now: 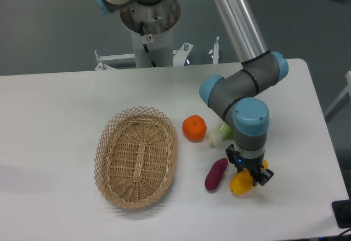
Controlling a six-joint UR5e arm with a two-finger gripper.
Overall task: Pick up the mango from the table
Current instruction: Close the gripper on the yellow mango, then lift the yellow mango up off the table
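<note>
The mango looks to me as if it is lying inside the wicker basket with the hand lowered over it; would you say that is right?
Not quite. The camera view shows the mango lying on the table, right of the purple sweet potato, not inside the basket. The hand is lowered over it.

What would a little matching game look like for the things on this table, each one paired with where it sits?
Things:
1. mango
2. tangerine
3. sweet potato
4. basket

Places:
A. left part of the table, nothing in it
B. directly beneath the tool
C. just right of the basket's rim
D. between the basket and the yellow fruit, lying flat

Pairs: 1-B, 2-C, 3-D, 4-A
</note>
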